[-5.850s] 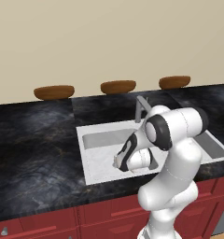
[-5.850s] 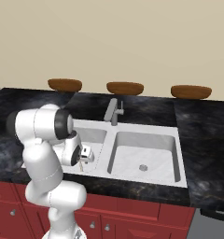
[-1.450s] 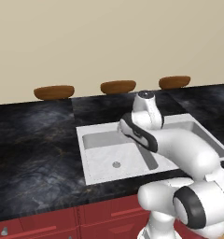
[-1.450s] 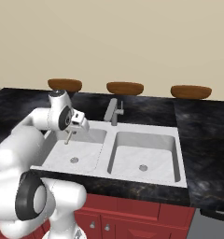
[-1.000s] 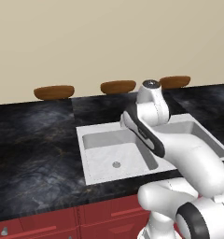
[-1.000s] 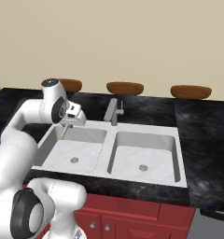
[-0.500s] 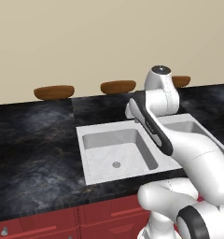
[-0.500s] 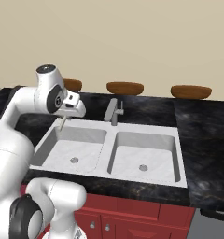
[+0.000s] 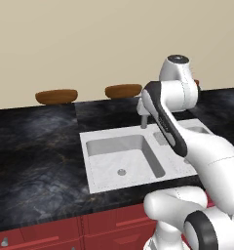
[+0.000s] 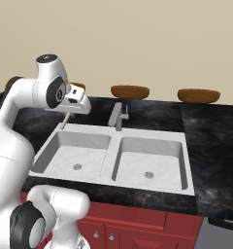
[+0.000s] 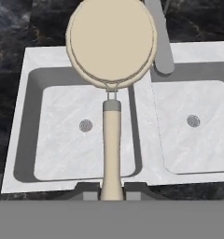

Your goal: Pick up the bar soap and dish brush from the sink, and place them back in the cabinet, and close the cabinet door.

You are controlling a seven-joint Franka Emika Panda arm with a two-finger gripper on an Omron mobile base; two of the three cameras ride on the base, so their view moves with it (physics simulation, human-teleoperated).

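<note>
My gripper [image 11: 111, 190] is shut on the thin wooden handle of the dish brush [image 11: 111, 42], whose round beige head points away from the hand, over the sink [image 11: 142, 116]. From the right base view the gripper [image 10: 71, 112] hangs high above the left basin's back edge, with the dish brush handle [image 10: 64, 120] poking down out of it. Both basins of the sink [image 10: 116, 160] lie bare. The bar soap, the cabinet and the cabinet door are out of view.
A grey faucet [image 10: 118, 115] stands behind the divider, close to the right of the hand. Brown stool backs show behind the black stone counter [image 9: 36, 146]. Red drawers [image 10: 138, 228] run below the counter.
The arm has risen out of the left basin and swung up and back, carrying the dish brush with it. The grip has stayed shut.
</note>
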